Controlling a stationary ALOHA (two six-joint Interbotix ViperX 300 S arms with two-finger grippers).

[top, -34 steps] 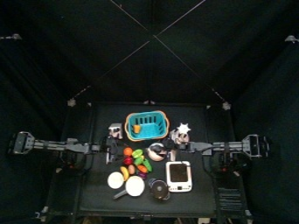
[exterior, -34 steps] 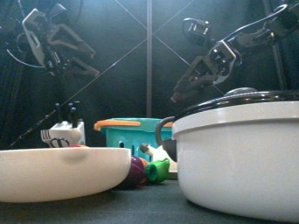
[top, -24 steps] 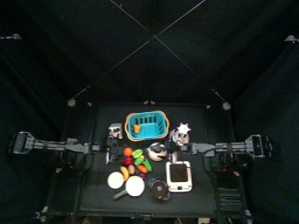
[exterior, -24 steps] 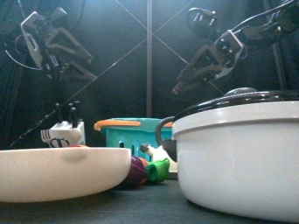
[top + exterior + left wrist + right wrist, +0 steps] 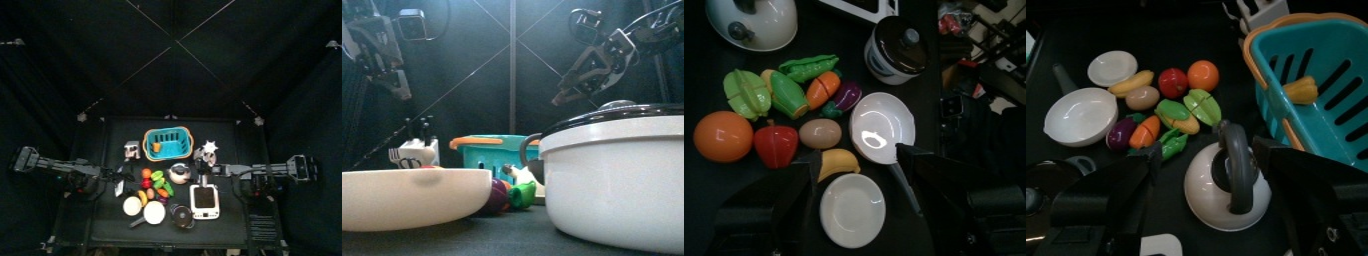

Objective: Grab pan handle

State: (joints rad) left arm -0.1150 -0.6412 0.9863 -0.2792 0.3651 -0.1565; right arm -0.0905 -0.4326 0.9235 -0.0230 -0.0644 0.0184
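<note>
The pan [image 5: 882, 125] is small and round, with a white rim and a white centre. It lies beside the toy vegetables. The pan handle [image 5: 911, 182], a short grey stick, points away from it past a cream disc [image 5: 855, 210]. My left gripper [image 5: 869, 200] hangs open above the disc and the handle, touching nothing. In the top view the pan [image 5: 155, 212] sits near the table's front, with the left gripper [image 5: 116, 181] to its left. My right gripper [image 5: 1207, 190] is open above a silver kettle [image 5: 1227, 185]. The right wrist view also shows the pan [image 5: 1082, 115].
A teal basket [image 5: 167, 143] stands at the back of the table. Toy vegetables and fruit [image 5: 778, 110] are piled at the middle. A dark lidded pot [image 5: 898, 50] and a white device [image 5: 205, 200] sit at the front right. A silver kettle [image 5: 758, 20] is nearby.
The left arm has shifted toward the table's front. In the front view the left gripper has swung to the left and the right gripper has moved slightly right. Nothing on the table has moved.
</note>
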